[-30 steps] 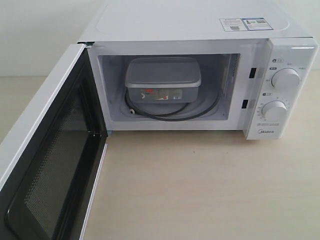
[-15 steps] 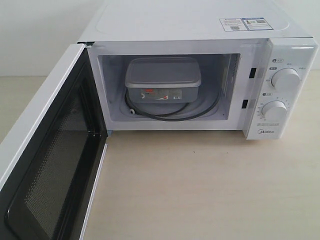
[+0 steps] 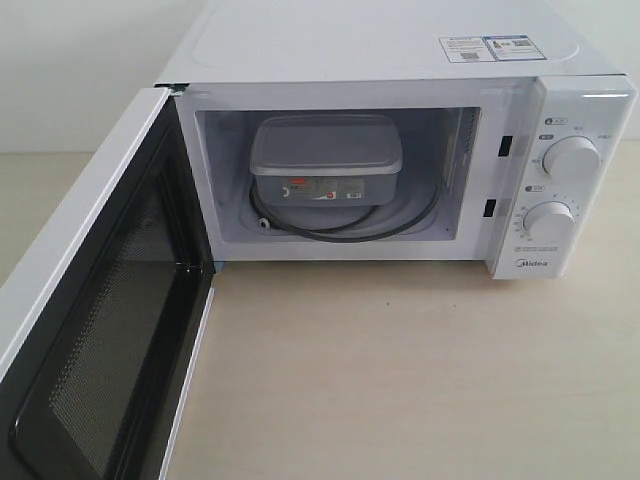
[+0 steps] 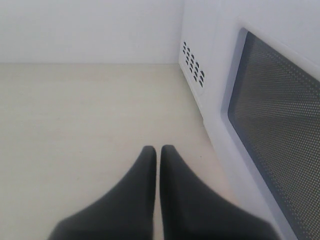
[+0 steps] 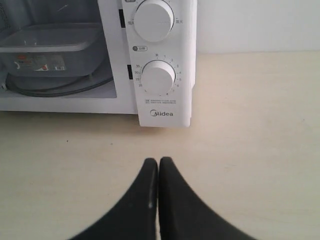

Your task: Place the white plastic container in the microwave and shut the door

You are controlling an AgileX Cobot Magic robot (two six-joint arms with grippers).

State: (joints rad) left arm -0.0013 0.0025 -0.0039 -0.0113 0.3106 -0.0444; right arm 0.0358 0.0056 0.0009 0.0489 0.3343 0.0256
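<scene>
The white plastic container (image 3: 325, 160) sits inside the microwave (image 3: 380, 50), resting on the glass turntable (image 3: 405, 222) with its flat lid on and its small red-and-white label facing the opening. In the exterior view it lies at about 12 o'clock from the middle of the picture, set toward the back of the cavity. A dark cable curves out from under the box at 5 and 7 o'clock.

The door (image 3: 100, 330) stands wide open. It is hinged on the cavity's 9 o'clock side and reaches out toward 7 o'clock of the picture, with the inner face of its dark mesh window on show. At 3 o'clock from the container is the control panel, with an upper knob (image 3: 571, 157), a lower knob (image 3: 549, 221) and the Midea name beneath. Stickers (image 3: 485, 48) lie on the microwave's top at 1 o'clock. A pale table (image 3: 400, 370) carries the microwave and fills the 6 o'clock half.

The left gripper (image 4: 158, 152) appears only in its own wrist view. Its two dark fingers are pressed together on nothing, over the table and close beside the door's outer face. The right gripper (image 5: 158, 162) is likewise clenched and empty, over the table in front of the control panel, with the container visible in the cavity beyond
</scene>
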